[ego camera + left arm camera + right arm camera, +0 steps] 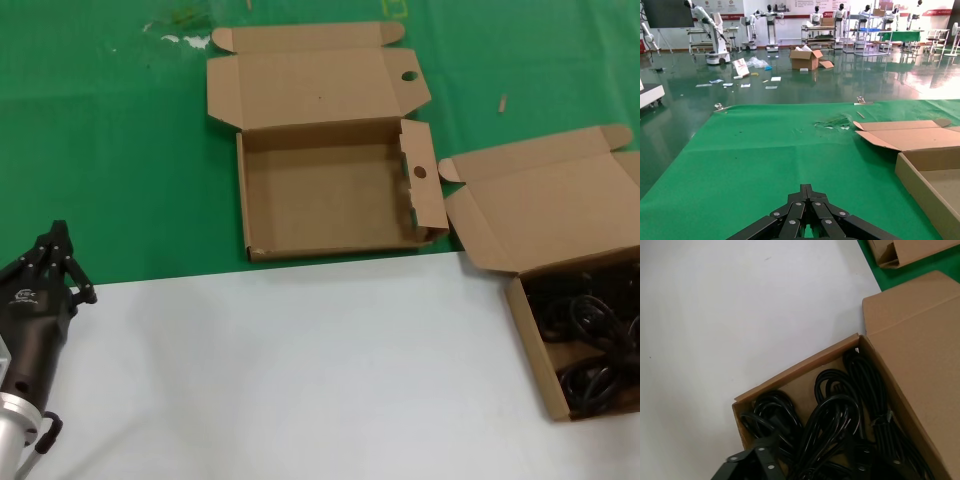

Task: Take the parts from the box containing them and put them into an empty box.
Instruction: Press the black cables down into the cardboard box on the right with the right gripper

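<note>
Cord box [520, 225] sits at the right edge, lid hinged back toward the far side, black coiled power cords [592, 345] piled inside. Empty box [330, 195] with punched holes in its flaps is far centre on the green mat [100, 150], open, nothing in it; the two boxes are close at their corners, touching or not can't be told.

Left gripper [52, 262] parked near-left at the mat and white sheet [300, 370] boundary, fingers [807, 200] closed together to a point, holding nothing.

Right gripper [752, 465]: shows only in part, in the right wrist view, hovering over the cords [835, 420]; it is partly open. Not visible in the head view.

Step in hand looks like the first pick, no cord moved yet. To do it well: drop straight down on the middle of one bundle, near its tie, not on a loose loop or plug, so neighbours don't drag out. Stay off the cardboard wall [795, 372]. Lift clear of the rim before swinging left to the empty box.
</note>
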`<act>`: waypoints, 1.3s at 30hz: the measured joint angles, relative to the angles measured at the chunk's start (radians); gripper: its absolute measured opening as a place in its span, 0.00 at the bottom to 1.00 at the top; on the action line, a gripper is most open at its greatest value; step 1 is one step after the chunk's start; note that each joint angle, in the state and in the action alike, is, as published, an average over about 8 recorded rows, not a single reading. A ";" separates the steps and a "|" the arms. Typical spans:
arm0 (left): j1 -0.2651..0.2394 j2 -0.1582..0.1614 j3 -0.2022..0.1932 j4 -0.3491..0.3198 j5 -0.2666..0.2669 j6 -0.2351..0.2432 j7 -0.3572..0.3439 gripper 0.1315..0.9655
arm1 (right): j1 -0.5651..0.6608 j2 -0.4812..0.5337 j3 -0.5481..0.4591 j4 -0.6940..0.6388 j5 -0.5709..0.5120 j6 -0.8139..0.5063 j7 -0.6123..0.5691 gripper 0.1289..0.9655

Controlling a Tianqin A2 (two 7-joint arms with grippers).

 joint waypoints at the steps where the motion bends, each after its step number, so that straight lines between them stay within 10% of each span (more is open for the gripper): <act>1: 0.000 0.000 0.000 0.000 0.000 0.000 0.000 0.01 | -0.005 -0.001 0.005 -0.001 -0.002 0.001 -0.001 0.28; 21: 0.000 0.000 0.000 0.000 0.000 0.000 0.000 0.01 | -0.062 -0.012 0.083 -0.018 -0.040 0.007 -0.018 0.72; 39: 0.000 0.000 0.000 0.000 0.000 0.000 0.000 0.01 | -0.073 -0.035 0.119 -0.070 -0.070 0.032 -0.033 0.56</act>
